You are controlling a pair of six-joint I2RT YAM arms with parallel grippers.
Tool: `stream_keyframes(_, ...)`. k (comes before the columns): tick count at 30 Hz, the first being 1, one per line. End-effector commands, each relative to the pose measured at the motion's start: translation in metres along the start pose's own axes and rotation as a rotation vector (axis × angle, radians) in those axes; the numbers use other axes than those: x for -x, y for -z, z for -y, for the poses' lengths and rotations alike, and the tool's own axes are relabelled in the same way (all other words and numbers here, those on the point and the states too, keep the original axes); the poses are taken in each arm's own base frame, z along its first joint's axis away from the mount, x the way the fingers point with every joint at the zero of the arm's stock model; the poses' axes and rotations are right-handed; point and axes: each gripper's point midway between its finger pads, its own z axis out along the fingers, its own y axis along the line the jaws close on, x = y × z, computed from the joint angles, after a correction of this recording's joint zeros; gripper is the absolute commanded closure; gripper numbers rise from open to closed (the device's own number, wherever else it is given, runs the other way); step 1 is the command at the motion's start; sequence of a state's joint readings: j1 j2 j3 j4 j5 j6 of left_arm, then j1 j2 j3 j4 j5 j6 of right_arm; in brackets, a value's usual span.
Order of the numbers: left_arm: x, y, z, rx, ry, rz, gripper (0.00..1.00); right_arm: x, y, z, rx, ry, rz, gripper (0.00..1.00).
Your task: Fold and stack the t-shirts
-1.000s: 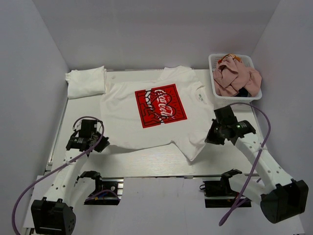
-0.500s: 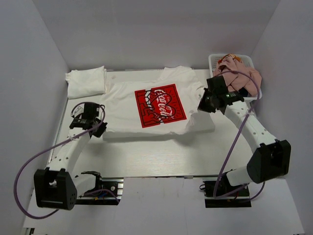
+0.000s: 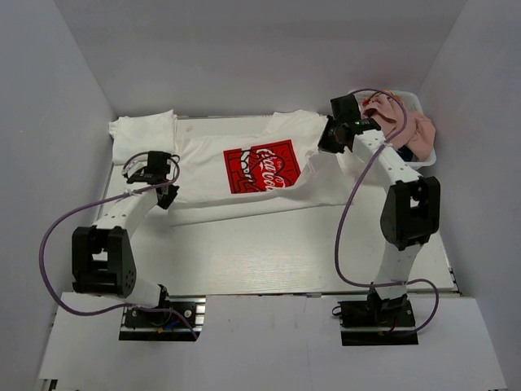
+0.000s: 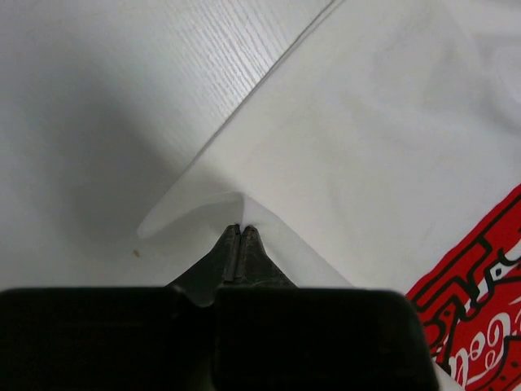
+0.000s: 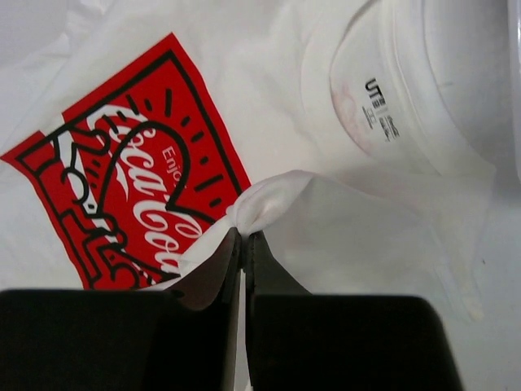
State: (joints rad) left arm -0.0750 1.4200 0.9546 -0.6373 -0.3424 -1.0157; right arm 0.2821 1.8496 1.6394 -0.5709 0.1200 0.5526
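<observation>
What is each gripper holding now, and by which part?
Both hold the Coca-Cola t-shirt: left gripper pinches its hem-end edge, right gripper a cloth fold beside the collar.

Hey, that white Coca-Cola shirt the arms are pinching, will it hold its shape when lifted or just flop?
Probably floppy: the Coca-Cola shirt bunches and creases where the right end effector pinches it. Likely light too, since the left end effector raises its edge with only a fingertip pinch.

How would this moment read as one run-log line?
step: folding | left pincer: shut on Coca-Cola shirt | right pincer: shut on it too | pink shirt: in basket
</observation>
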Motion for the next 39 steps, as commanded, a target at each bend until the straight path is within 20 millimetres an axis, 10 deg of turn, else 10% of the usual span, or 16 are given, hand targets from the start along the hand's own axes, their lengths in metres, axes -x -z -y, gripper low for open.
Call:
stream_keyframes(1,0.019,-0.013,0.008,0.016,0.005,0.052,1.0,0.025,-0.015,-0.006,0.011,0.003,0.043,1.0)
stream_keyframes(5,0.028,-0.03,0.015,0.043,0.015,0.06,1.0,0.038,-0.041,-0.013,0.018,-0.012,0.035,1.0)
stream_keyframes(7,0.035,-0.034,0.023,0.048,0.023,0.053,0.77,0.046,-0.052,-0.023,0.052,0.0,0.027,1.0)
stream_keyframes(8,0.033,-0.037,0.021,0.075,0.001,0.035,0.49,0.038,-0.061,-0.027,0.077,0.008,-0.007,0.56)
stream_keyframes(10,0.034,-0.045,0.026,0.108,-0.023,0.012,0.34,0.036,-0.066,-0.04,0.143,0.033,-0.033,0.1)
stream_keyframes(18,0.024,-0.047,0.033,0.068,-0.11,-0.075,0.01,0.018,-0.044,-0.029,0.161,0.108,-0.03,0.1)
stream_keyframes(30,-0.016,-0.022,0.043,-0.14,-0.185,-0.188,0.01,-0.073,-0.042,0.033,0.053,0.145,-0.189,0.1)
stream_keyframes(39,-0.077,-0.039,0.041,-0.254,-0.203,-0.389,0.01,-0.083,-0.079,0.07,-0.056,0.134,-0.236,0.1)
